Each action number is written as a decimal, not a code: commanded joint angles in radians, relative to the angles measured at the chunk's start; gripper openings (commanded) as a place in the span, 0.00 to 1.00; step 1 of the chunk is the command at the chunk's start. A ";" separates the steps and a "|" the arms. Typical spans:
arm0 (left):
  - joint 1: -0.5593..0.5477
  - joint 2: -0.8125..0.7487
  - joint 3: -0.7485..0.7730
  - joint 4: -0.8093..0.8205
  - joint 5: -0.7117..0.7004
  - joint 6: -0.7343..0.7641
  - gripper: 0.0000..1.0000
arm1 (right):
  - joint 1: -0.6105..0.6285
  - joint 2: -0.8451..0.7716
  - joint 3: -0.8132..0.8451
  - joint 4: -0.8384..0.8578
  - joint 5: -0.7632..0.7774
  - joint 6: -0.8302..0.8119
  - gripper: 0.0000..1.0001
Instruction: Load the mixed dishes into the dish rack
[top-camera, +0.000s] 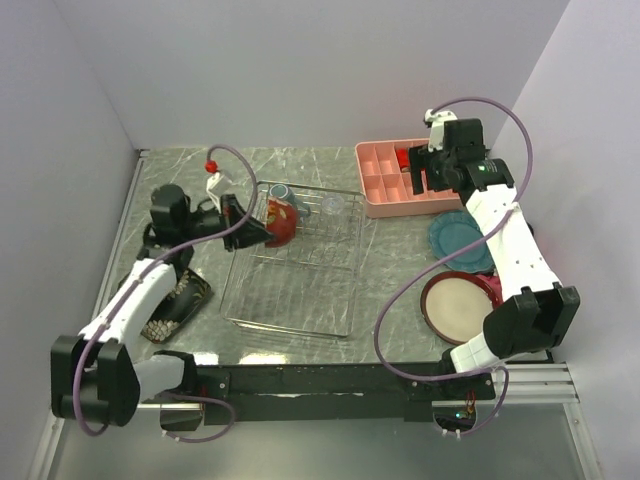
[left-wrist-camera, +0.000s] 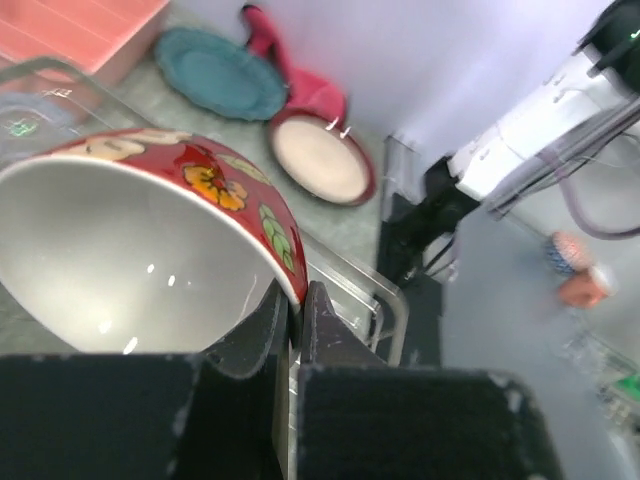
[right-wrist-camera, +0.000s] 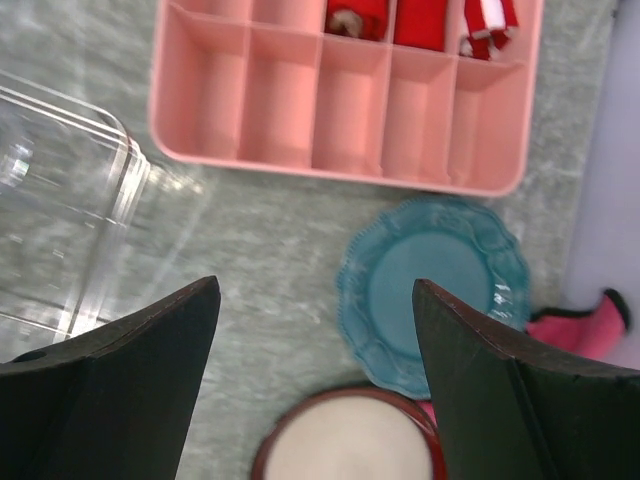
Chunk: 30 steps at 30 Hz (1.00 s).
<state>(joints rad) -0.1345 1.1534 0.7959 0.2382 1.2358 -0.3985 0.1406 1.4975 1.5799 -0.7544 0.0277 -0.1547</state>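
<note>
My left gripper (top-camera: 260, 228) is shut on the rim of the red bowl (top-camera: 281, 222) and holds it tilted above the back left of the clear wire dish rack (top-camera: 300, 310). The left wrist view shows the fingers (left-wrist-camera: 270, 320) pinching the bowl's (left-wrist-camera: 150, 250) edge. A grey-blue mug (top-camera: 282, 192) and a clear glass (top-camera: 333, 204) stand in the rack's back part. My right gripper (top-camera: 420, 172) is open and empty, high above the pink tray. The teal scalloped plate (right-wrist-camera: 432, 285) and the red-rimmed cream plate (right-wrist-camera: 350, 445) lie on the table right of the rack. The small dark patterned bowl is out of view.
The pink compartment tray (top-camera: 385, 192) with red blocks sits at the back right. A pink-red cloth (right-wrist-camera: 590, 325) lies beside the two plates. The black floral square plate (top-camera: 180, 300) lies left of the rack, partly under my left arm. Walls close in left, back and right.
</note>
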 joint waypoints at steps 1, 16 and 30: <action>-0.085 0.031 -0.165 0.887 -0.019 -0.543 0.01 | 0.004 -0.072 -0.040 -0.017 0.093 -0.103 0.86; -0.297 0.436 -0.034 0.679 -0.068 -0.674 0.01 | 0.011 -0.080 -0.074 -0.023 0.094 -0.137 0.86; -0.315 0.394 0.025 0.222 -0.078 -0.463 0.01 | 0.020 -0.091 -0.104 -0.028 0.057 -0.117 0.86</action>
<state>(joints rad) -0.4450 1.6260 0.8440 0.4747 1.1591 -0.8894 0.1547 1.4540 1.4738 -0.7902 0.1013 -0.2810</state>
